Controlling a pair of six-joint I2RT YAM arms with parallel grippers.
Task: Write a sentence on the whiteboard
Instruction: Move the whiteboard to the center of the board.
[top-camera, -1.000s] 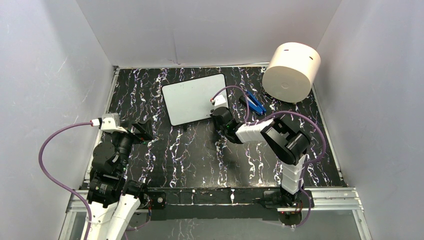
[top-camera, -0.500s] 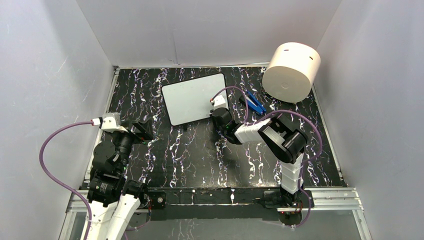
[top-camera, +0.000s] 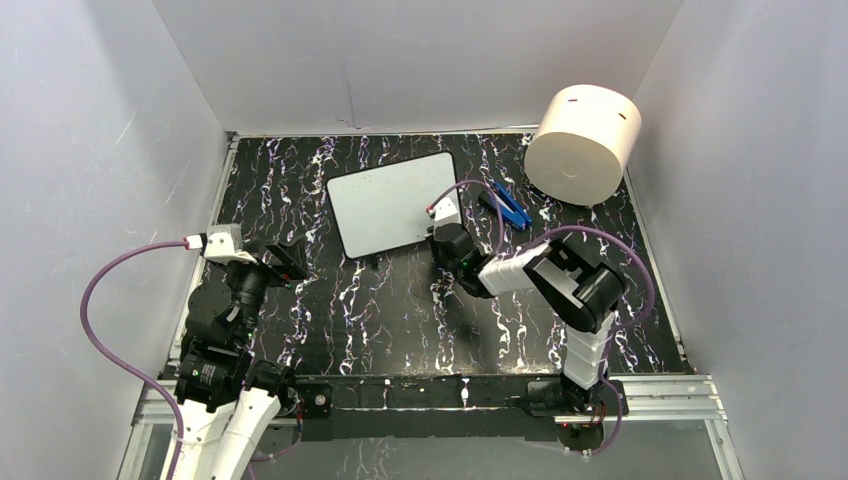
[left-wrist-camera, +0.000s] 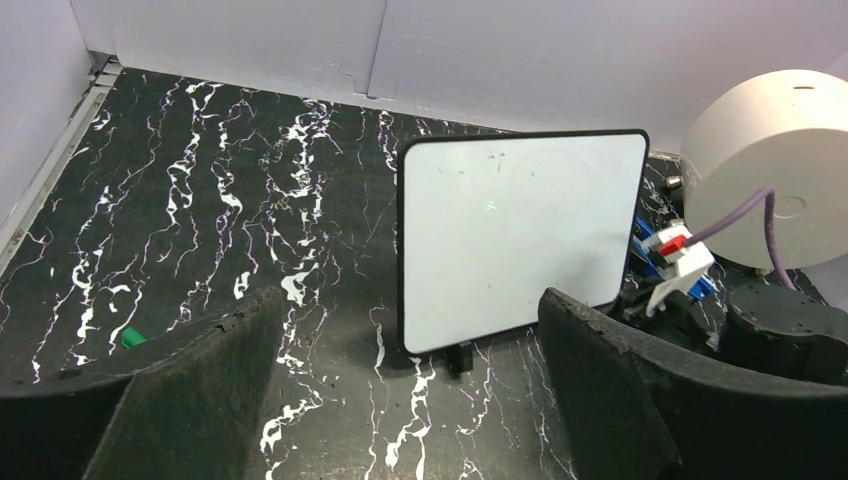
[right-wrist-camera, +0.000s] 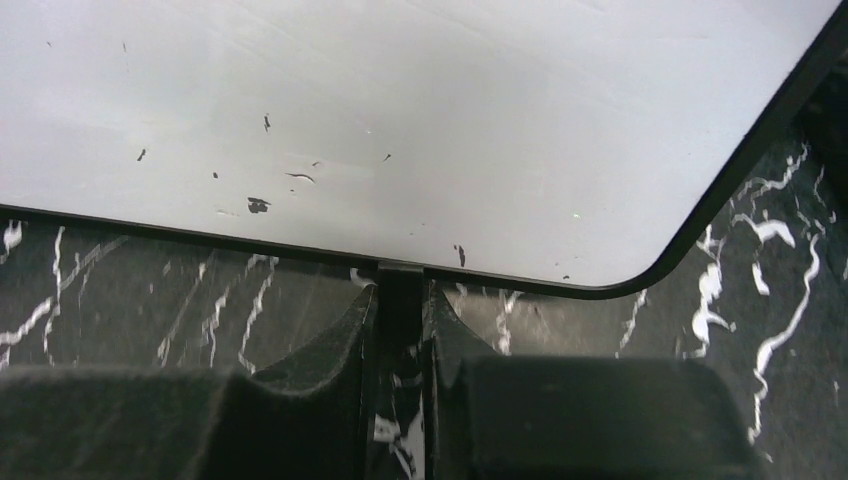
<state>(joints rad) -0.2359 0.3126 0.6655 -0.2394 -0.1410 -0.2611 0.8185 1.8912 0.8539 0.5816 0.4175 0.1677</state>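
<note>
The whiteboard (top-camera: 388, 203) lies on the black marbled table, white with a thin black frame. No sentence shows on it, only a few dark specks (right-wrist-camera: 257, 205). My right gripper (top-camera: 436, 238) is at the board's near right edge, and its jaws (right-wrist-camera: 400, 300) are shut on a small black tab (right-wrist-camera: 399, 283) that sticks out from under the frame. A second such tab (left-wrist-camera: 458, 357) shows further left along that edge. My left gripper (top-camera: 285, 262) hovers at the table's left side, open (left-wrist-camera: 410, 300) and empty, facing the whiteboard (left-wrist-camera: 520, 235).
A big cream cylinder (top-camera: 583, 145) lies on its side at the back right. Blue objects (top-camera: 510, 208) lie between it and the board. A small green piece (left-wrist-camera: 131, 337) sits on the table at the left. White walls close three sides.
The right gripper's jaws have shut on the tab. The gripper and the board have shifted slightly toward the near right. The left arm has stayed still.
</note>
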